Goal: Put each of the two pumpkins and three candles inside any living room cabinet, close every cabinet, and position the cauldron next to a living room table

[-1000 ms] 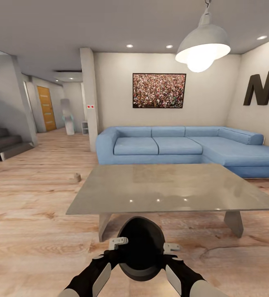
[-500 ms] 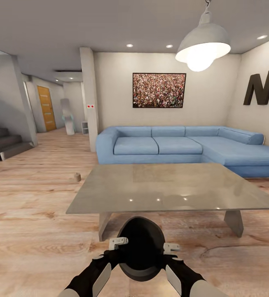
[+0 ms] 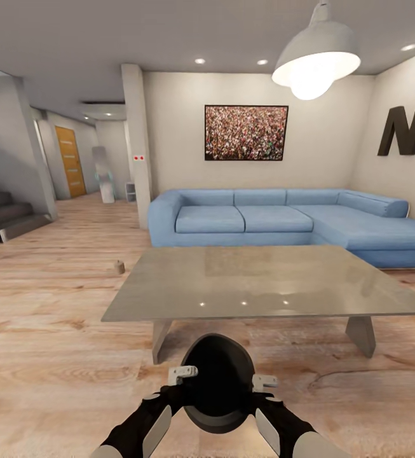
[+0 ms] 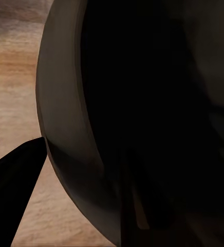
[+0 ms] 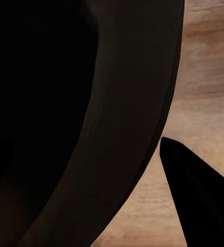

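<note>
While both arms reached forward in the head view, the cauldron [image 3: 218, 381] hung between them at 6 o'clock, mouth tipped toward the camera, above the wood floor [image 3: 48, 356].
Left gripper [image 3: 183, 374]: clamped on the cauldron's left rim; one dark finger [image 4: 12, 177] lay outside the wall in the wrist view.
Right gripper [image 3: 264, 382]: gripping the right rim, one finger [image 5: 194, 190] outside the wall likewise.
Table [image 3: 258, 283]: grey, glossy, just beyond the cauldron at 12 o'clock.
Candle [image 3: 119, 267]: on the floor at 10 o'clock, near the table's left edge.
Sofa [image 3: 277, 219]: blue, behind the table.
Lamp [image 3: 315, 60]: lit, at 1 o'clock.
</note>
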{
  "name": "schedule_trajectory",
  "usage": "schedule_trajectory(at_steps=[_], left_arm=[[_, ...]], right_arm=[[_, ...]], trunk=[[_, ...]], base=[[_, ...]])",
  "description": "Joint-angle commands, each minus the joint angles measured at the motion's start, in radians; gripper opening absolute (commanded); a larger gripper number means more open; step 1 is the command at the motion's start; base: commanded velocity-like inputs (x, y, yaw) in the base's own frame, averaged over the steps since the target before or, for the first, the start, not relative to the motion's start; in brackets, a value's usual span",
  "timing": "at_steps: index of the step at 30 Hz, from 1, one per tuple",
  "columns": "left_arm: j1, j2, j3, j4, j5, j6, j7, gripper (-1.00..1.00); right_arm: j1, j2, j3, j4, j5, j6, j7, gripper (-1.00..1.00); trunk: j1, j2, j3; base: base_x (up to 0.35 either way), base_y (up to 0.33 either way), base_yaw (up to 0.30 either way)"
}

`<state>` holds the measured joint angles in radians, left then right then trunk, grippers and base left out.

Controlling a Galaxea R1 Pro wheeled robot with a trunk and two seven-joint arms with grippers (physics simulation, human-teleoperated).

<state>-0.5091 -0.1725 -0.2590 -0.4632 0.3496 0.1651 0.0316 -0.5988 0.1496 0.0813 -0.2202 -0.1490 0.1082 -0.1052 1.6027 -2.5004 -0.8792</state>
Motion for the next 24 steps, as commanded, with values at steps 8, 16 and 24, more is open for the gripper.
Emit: schedule_trajectory(at_steps=[8, 16, 24], left_arm=[[0.000, 0.016, -0.013, -0.003, 0.025, 0.004, 0.002, -1.00], [0.000, 0.016, -0.014, -0.003, 0.025, 0.004, 0.002, -1.00], [0.000, 0.016, -0.014, -0.003, 0.025, 0.004, 0.002, -1.00]], right_arm=[[-0.001, -0.004, 0.002, -0.041, -0.020, 0.005, 0.035, -1.00], [-0.001, -0.004, 0.002, -0.041, -0.020, 0.005, 0.036, -1.00], [-0.001, -0.004, 0.002, -0.041, -0.020, 0.005, 0.036, -1.00]], trunk=[[0.003, -0.003, -0.032], [0.007, -0.004, -0.063], [0.010, -0.006, -0.090]], base=[[0.000, 0.000, 0.000], [0.000, 0.000, 0.000], [0.000, 0.000, 0.000]])
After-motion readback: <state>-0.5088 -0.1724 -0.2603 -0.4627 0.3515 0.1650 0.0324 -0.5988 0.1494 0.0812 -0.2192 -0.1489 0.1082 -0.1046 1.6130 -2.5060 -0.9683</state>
